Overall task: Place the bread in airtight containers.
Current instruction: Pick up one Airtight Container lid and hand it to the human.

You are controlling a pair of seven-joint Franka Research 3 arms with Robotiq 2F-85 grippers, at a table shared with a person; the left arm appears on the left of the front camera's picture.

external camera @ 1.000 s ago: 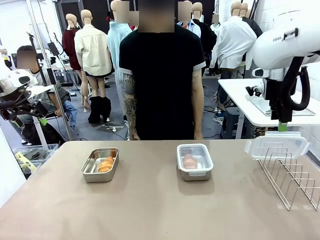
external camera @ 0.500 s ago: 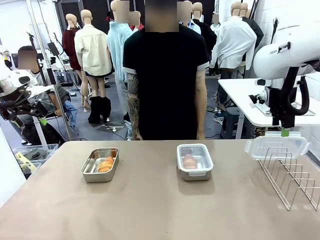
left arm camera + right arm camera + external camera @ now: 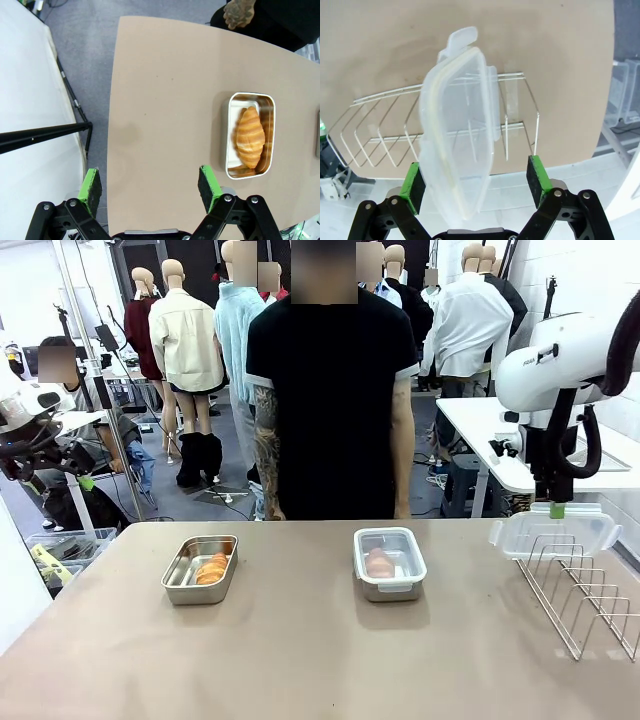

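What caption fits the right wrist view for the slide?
Open right gripper poised around a clear clip lid standing in the wire rack at the table's edge.

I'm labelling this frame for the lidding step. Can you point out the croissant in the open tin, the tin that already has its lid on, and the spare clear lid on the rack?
croissant (image 3: 249, 137), left wrist view, middle of its ridged top.
lidded tin (image 3: 389, 562), front view, centre of its clear lid.
spare clear lid (image 3: 461, 131), right wrist view, middle of its flat panel.

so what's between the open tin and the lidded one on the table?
Nothing: in the front view, bare tabletop separates the open tin holding a croissant from the lidded tin.
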